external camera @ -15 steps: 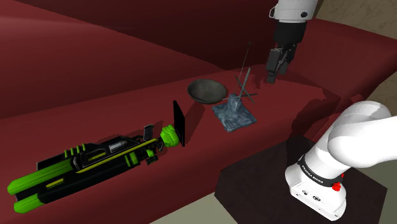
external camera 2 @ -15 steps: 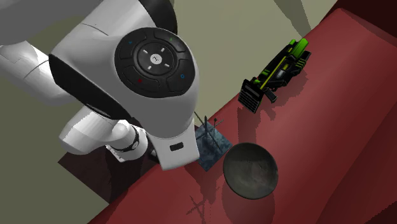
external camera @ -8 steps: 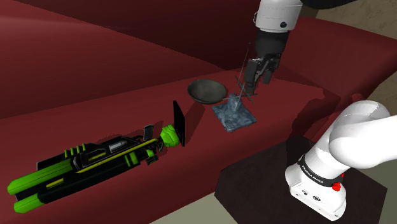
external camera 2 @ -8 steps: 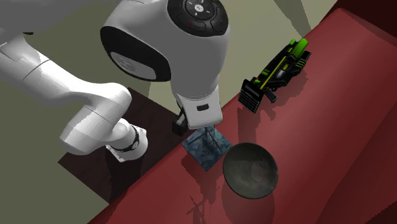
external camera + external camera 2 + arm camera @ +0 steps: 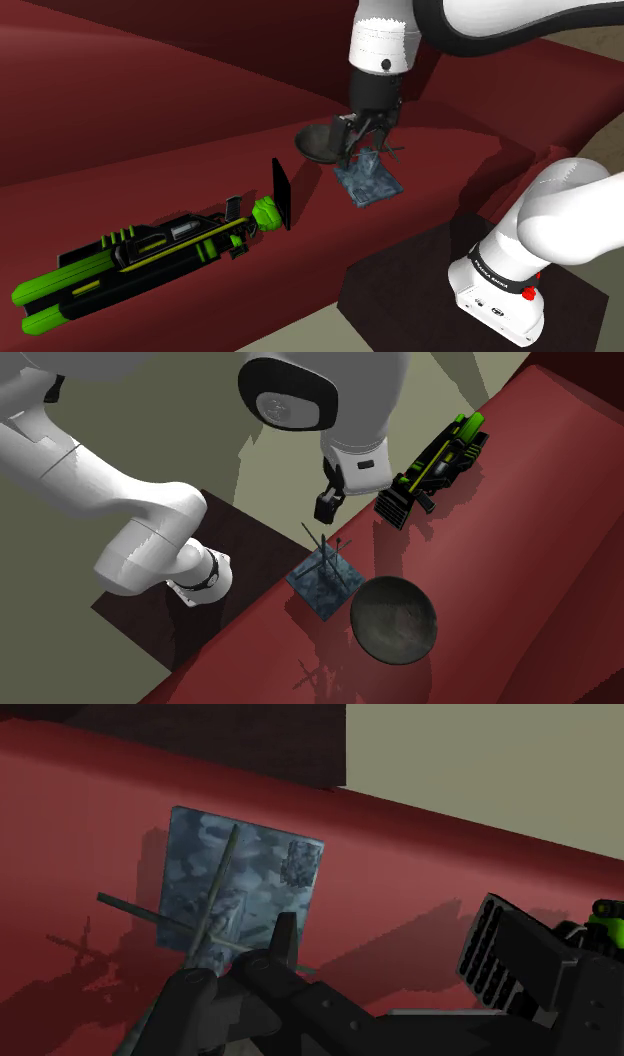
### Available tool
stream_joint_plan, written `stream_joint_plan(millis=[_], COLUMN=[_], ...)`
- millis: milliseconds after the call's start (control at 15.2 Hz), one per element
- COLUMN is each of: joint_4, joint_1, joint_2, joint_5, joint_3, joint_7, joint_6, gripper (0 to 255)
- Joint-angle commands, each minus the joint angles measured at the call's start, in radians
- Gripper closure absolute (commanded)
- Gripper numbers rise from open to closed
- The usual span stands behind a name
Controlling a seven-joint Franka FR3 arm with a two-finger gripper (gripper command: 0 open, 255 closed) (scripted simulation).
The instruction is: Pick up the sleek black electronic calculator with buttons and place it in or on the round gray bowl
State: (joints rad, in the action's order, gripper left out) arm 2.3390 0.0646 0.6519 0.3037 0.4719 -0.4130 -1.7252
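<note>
The black calculator (image 5: 282, 195) stands on edge on the red cushion, against the green end of a toy blaster. Its ribbed face (image 5: 508, 954) shows in the wrist view, off to the side of the gripper. The round dark grey bowl (image 5: 320, 143) sits further back on the cushion, empty (image 5: 393, 619). My gripper (image 5: 357, 145) hangs over the near rim of the bowl and a blue-grey slab, well to the shoulder view's right of the calculator. The gripper (image 5: 275, 949) looks open with nothing in it. From the second exterior view the gripper (image 5: 325, 507) is just short of the calculator (image 5: 393, 507).
A mottled blue-grey square slab (image 5: 368, 183) with thin crossed rods rising from it lies under the gripper (image 5: 240, 884). A long green and black toy blaster (image 5: 140, 255) lies at the shoulder view's left. The dark stand (image 5: 400, 290) is beside the sofa's front edge.
The arm has swung towards the shoulder view's left and come lower, from beside the slab to over the slab and bowl rim. Calculator, bowl and blaster have not moved.
</note>
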Motion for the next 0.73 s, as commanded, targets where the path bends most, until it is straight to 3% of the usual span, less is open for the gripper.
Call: stream_joint_plan(millis=[0,264,528,660], joint_4=[-0.031,-0.117,-0.224,-0.226], joint_1=[-0.008,-0.042,-0.098,-0.104], joint_2=[-0.047,-0.158,-0.297,-0.318], joint_5=[0.003,-0.025,-0.105,-0.119], joint_3=[0.061,0.186,0.326,0.345], joint_7=[-0.066,-0.201,-0.358,-0.378], joint_6=[-0.043,-0.115,-0.175,-0.195], gripper=[0,0,0,0])
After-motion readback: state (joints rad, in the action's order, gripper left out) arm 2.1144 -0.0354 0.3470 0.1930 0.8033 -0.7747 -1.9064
